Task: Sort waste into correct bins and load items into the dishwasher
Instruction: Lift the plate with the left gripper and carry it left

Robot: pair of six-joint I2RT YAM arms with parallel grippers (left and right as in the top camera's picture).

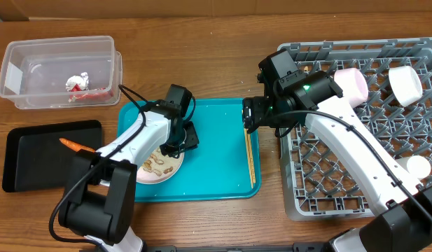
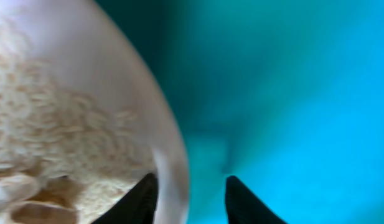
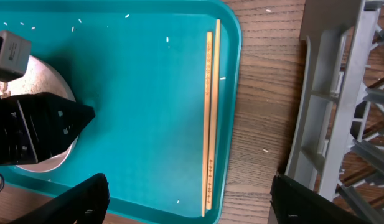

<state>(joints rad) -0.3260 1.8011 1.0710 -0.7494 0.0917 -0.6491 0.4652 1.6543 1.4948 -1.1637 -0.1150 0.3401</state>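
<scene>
Plate (image 2: 86, 74) rim inside left claw (image 2: 188, 193), right claw (image 3: 188, 199) spread above chopsticks (image 3: 209, 124)

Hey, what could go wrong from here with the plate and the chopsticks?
The left end effector straddles the plate rim but hasn't clamped it. A thin edge grip could slip or tip, spilling the food scraps onto the teal tray. The chopsticks lie flat beside the tray's wall, so the open right end effector may pinch only one.
</scene>
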